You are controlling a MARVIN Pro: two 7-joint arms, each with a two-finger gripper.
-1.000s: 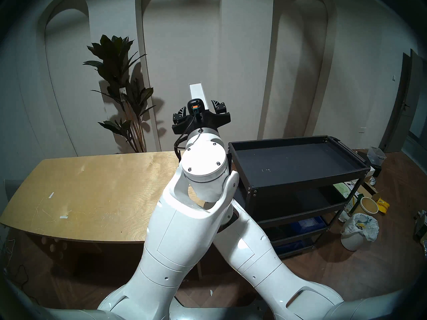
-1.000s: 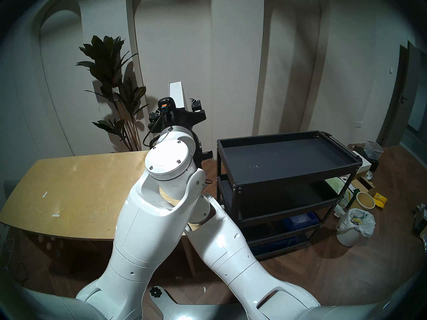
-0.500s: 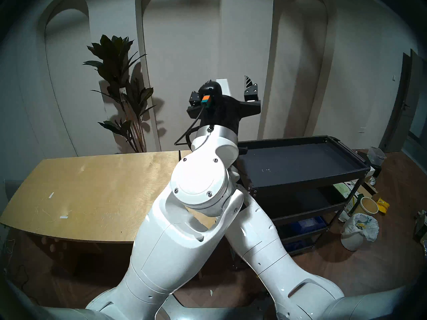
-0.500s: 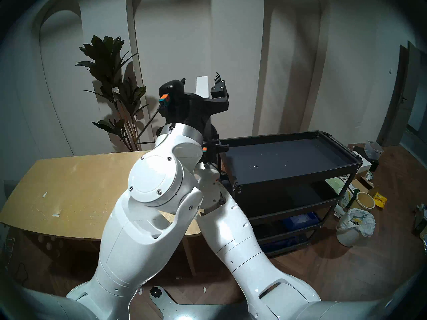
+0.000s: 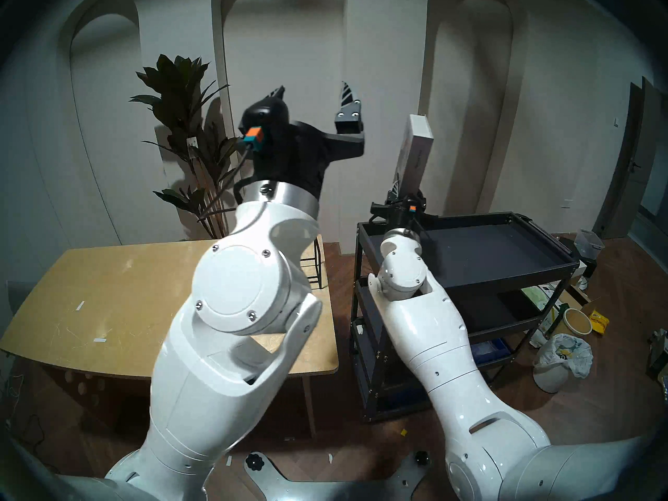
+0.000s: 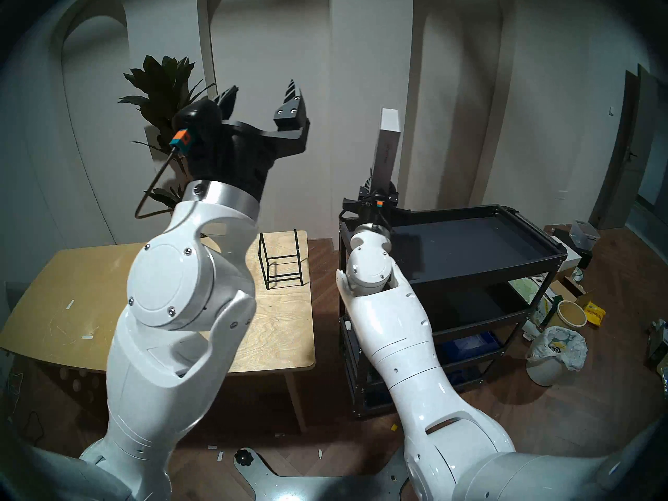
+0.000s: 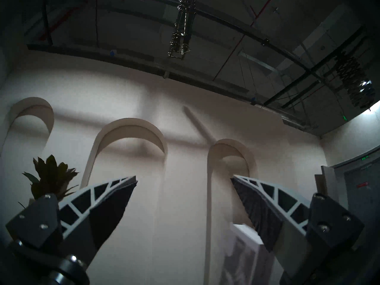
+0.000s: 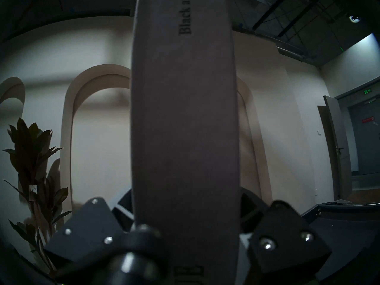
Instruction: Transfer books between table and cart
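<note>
Your right gripper is clamped on the lower end of the book, which stands nearly upright above the far-left corner of the cart, clear of its top tray. Your left gripper is spread wide and empty, raised above the table and pointing up at the wall. A black wire rack sits at the table's far right corner, between the two arms. A plant stands behind the table, and floor clutter, with a bagged bin, lies right of the cart.
</note>
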